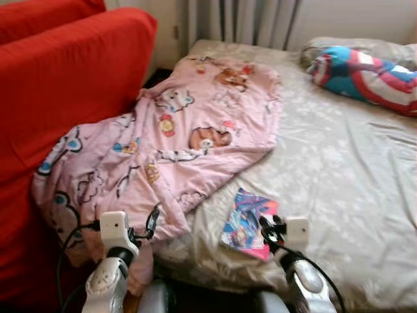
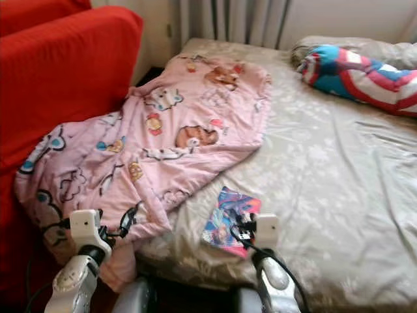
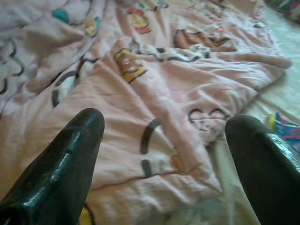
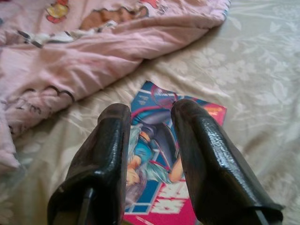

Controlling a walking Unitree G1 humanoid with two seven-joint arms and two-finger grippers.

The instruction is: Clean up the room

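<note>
**Inspector:** Your right gripper (image 4: 149, 154) hangs just above the comic (image 1: 246, 223) at the near edge of the bed (image 1: 339, 169). Its fingers (image 4: 105, 159) stand close together with a narrow gap and nothing between them. I judge you have lined it up over the cover because the comic lies flat and loose on the sheet, apart from the quilt.

**Operator:** And the left?

**Inspector:** Your left gripper (image 3: 164, 154) points at the pink quilt (image 1: 169, 143), fingers (image 3: 65, 159) spread wide and holding nothing. The quilt lies crumpled, partly on the bed and partly spilling onto the red sofa (image 1: 58, 85) alongside; its lower corner droops off the bed edge near that gripper. A wide spread suits bulky cloth, so I take that as your reason.

**Operator:** Any containers?

**Inspector:** None that I can see: no basket, bin or box. A striped pillow (image 1: 368, 68) lies at the head of the bed by the curtain (image 1: 241, 19).

**Operator:** Concerns?

**Inspector:** A thin comic on soft bedding gives the fingers little edge to catch. You may pinch sheet along with it.
</note>
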